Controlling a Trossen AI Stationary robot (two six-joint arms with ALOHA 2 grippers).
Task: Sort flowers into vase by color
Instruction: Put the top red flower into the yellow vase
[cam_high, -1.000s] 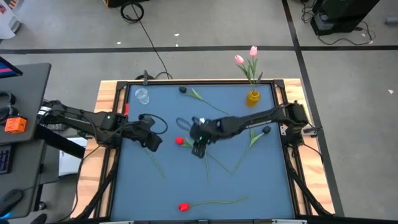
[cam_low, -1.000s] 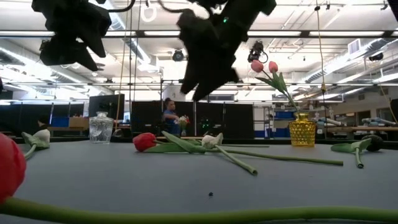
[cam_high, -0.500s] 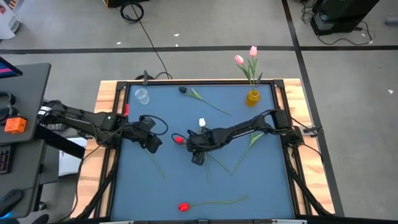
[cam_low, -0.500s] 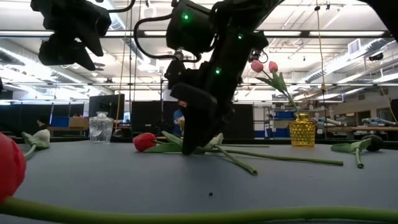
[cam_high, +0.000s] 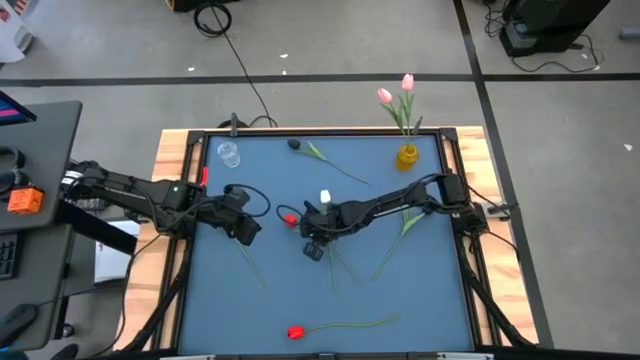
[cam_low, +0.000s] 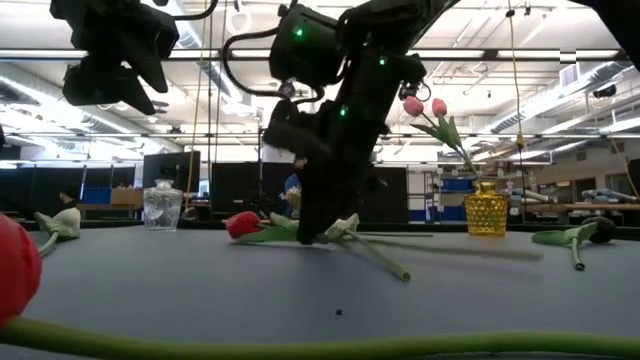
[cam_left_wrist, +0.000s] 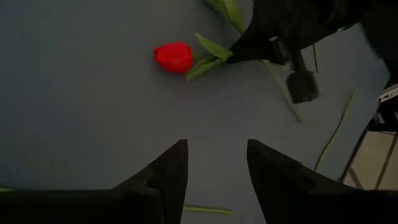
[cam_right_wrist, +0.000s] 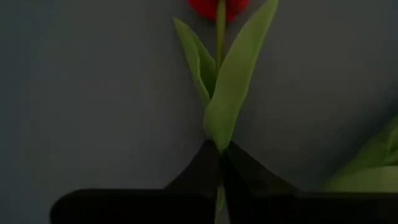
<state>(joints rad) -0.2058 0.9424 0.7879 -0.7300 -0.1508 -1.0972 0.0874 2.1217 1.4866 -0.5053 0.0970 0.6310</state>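
Observation:
A red tulip (cam_high: 290, 217) lies on the blue table near its middle, and my right gripper (cam_high: 306, 226) is shut on its stem. A white tulip (cam_high: 325, 198) lies just beyond it. Another red tulip (cam_high: 296, 332) lies at the near edge and a dark one (cam_high: 295, 144) at the far edge. Two pink tulips stand in the yellow vase (cam_high: 407, 156) at the far right. A clear glass vase (cam_high: 229, 154) stands at the far left. My left gripper (cam_high: 245, 228) hovers open over the table's left part, touching nothing. My right gripper pinches the red tulip's stem (cam_right_wrist: 219, 148) between its two fingers, right where the green leaves (cam_right_wrist: 230, 81) spring from it, a short way behind the head (cam_left_wrist: 174, 57). The fingers come down steeply from above and close across the stem. The tulip lies on the table.
Loose green stems (cam_high: 385, 262) cross the table on the near side of my right arm. The table's raised black frame (cam_high: 178, 150) runs all round. Bare blue table shows between the two red tulips.
My right gripper has come down onto the red tulip in the middle of the table, rolled a little and shut on its stem. The tulip's head has shifted slightly. My left arm has kept still.

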